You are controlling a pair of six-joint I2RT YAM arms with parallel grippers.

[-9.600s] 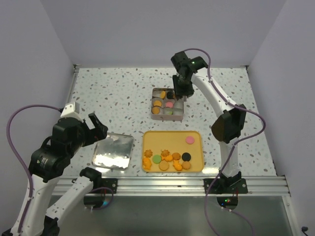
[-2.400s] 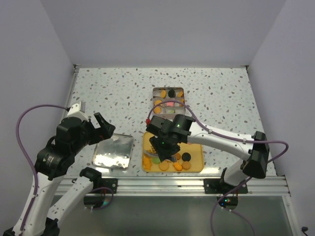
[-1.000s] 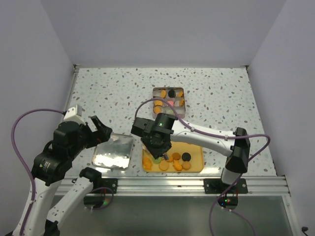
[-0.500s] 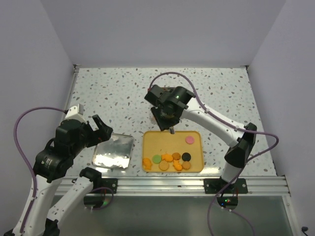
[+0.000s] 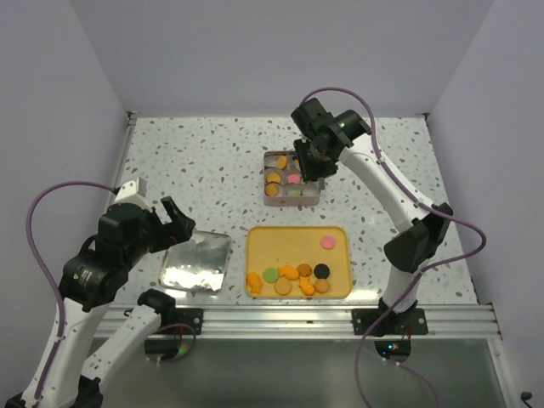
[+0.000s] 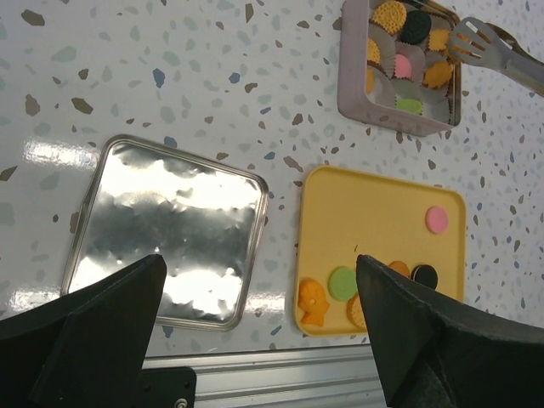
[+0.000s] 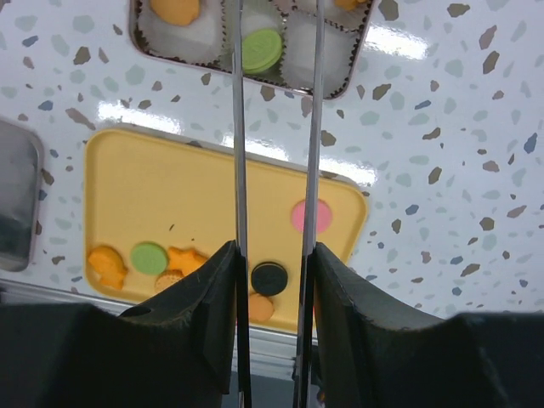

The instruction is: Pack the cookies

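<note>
Several cookies [image 5: 289,276], orange, green, black and pink, lie on the yellow tray [image 5: 297,240]; the left wrist view shows them along the tray's [image 6: 374,212] near edge. More cookies sit in paper cups in the metal box [image 5: 265,192] behind it. My right gripper [image 5: 311,158] hovers over that box, shut on metal tongs [image 7: 237,170] whose arms run between its pads. The tongs' tips [image 6: 476,38] hang at the box's right side; whether they carry a cookie does not show. A green cookie [image 7: 261,49] lies in the box [image 7: 280,85]. My left gripper [image 5: 170,223] is open, high over the lid.
The shiny square lid [image 5: 195,262] lies flat left of the tray, also in the left wrist view [image 6: 170,229]. An aluminium rail [image 5: 289,319] runs along the near table edge. Speckled tabletop surrounds the box and the tray.
My right arm has swung with the tongs from low over the tray's left part back to above the metal box. The left arm has barely shifted.
</note>
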